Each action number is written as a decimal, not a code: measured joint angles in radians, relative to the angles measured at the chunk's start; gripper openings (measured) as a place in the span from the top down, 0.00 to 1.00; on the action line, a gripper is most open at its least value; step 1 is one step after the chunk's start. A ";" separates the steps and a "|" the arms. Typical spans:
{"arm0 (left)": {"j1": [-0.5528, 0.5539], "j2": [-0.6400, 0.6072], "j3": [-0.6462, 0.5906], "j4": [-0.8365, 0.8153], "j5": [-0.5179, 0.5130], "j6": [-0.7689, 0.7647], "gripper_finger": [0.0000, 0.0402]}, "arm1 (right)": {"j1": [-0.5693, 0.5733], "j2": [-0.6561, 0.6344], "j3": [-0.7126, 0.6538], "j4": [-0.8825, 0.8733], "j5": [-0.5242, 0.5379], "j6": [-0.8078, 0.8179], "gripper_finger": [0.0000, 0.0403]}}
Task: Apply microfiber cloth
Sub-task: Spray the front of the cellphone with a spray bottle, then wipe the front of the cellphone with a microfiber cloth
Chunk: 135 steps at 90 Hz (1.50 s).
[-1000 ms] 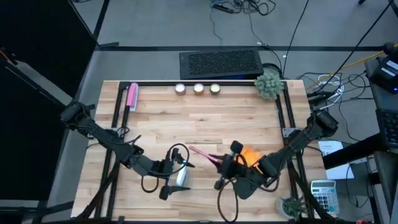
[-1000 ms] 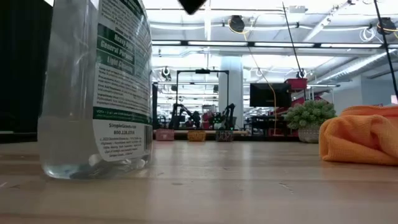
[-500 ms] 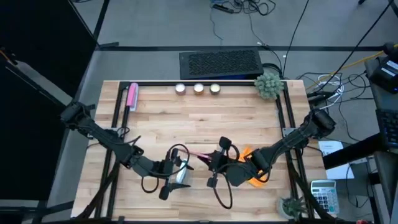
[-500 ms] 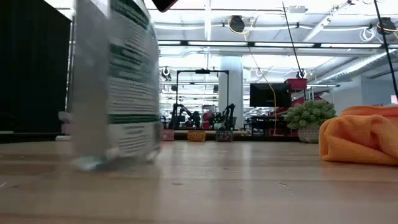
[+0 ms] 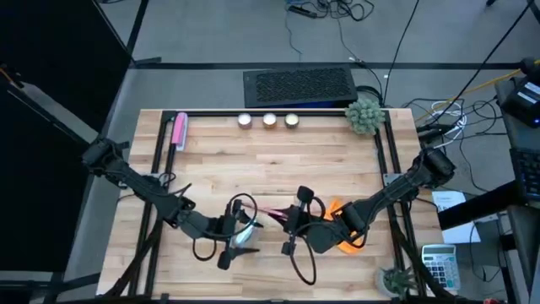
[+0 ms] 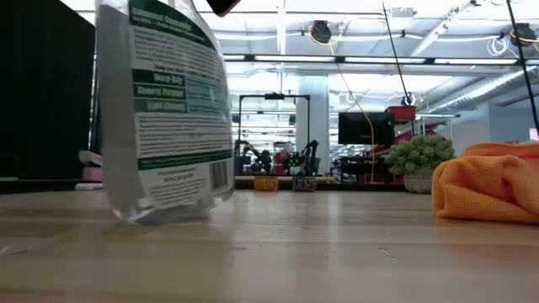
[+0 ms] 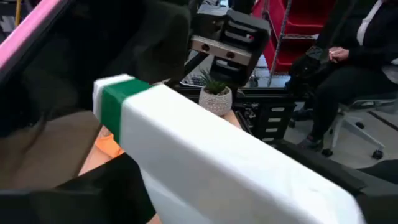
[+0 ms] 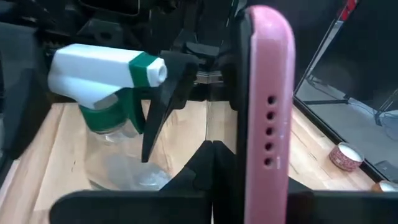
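Note:
A clear spray bottle (image 6: 168, 109) with a white head and green nozzle (image 8: 146, 65) stands tilted near the table's front, left of middle. My left gripper (image 5: 229, 245) is shut on it. Just right of it my right gripper (image 5: 291, 215) is shut on a smartphone in a pink case (image 8: 267, 112), held in front of the nozzle. The orange microfiber cloth (image 6: 488, 181) lies bunched on the table under my right arm (image 5: 335, 206). My left gripper comes at the spray bottle roughly level from the table's left. The white spray head (image 7: 205, 149) hides the place of contact. The bottle leans, its base (image 6: 168, 210) higher on one side; whether it is clear of the table I cannot tell. My right gripper pinches the smartphone between its two fingers, coming from the table's right. The phone stands on edge, its pink side with small holes (image 8: 268, 130) toward the wrist camera. It is clear of the table and sticks out toward the bottle.
At the far edge lie a pink stick-shaped thing (image 5: 179, 131), three small candles (image 5: 268, 120) and a potted plant (image 5: 364, 114). Another small plant (image 5: 395, 277) stands at the near right corner. A seated person (image 7: 354, 74) shows beyond the table.
My right gripper has carried the phone toward the table's left, closer to the bottle, uncovering part of the orange cloth. My left gripper has tipped the bottle from upright to leaning and shifted it a little toward the phone.

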 joint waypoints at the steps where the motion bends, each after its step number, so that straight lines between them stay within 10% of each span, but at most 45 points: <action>1: 0.000 -0.001 0.000 -0.001 0.000 0.000 0.19 | 0.000 0.000 0.000 0.000 0.000 -0.001 0.98; 104: 0.116 -0.426 -0.001 -0.246 -0.079 0.026 0.11 | 0.029 -0.057 0.000 -0.512 -0.012 0.343 0.98; 135: 0.147 -0.300 0.161 -0.343 -0.030 0.061 0.11 | 0.123 -0.253 0.000 -0.599 -0.112 0.410 0.98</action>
